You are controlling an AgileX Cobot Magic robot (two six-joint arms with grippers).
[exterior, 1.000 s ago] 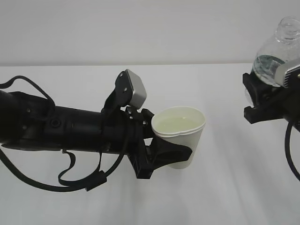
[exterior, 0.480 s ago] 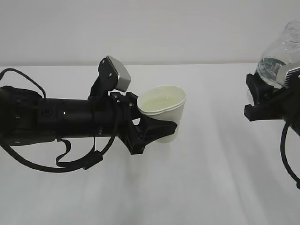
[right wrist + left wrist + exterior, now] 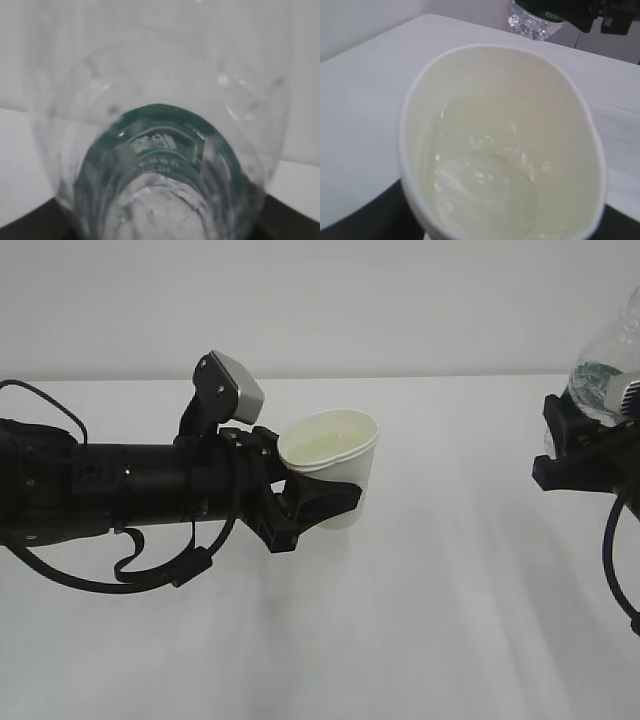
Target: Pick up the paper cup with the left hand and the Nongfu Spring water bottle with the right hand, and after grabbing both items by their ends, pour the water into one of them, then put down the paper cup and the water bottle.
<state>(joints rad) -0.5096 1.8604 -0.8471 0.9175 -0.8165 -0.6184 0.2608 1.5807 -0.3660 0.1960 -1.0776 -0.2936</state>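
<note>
Now the left hand (image 3: 318,502) clasps the thin, squashable, water-filled paper cup (image 3: 334,465) low down, well apart from the right hand (image 3: 590,455) gripping the bottle (image 3: 612,370).

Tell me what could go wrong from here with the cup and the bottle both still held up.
1. The cup holds water and its rim looks squeezed out of round by the left gripper; a jolt or tilt while setting it down could slosh water onto the table.
2. A tighter squeeze might buckle the thin paper wall.
3. The bottle in the right gripper is capless, so tipping it could spill.
</note>
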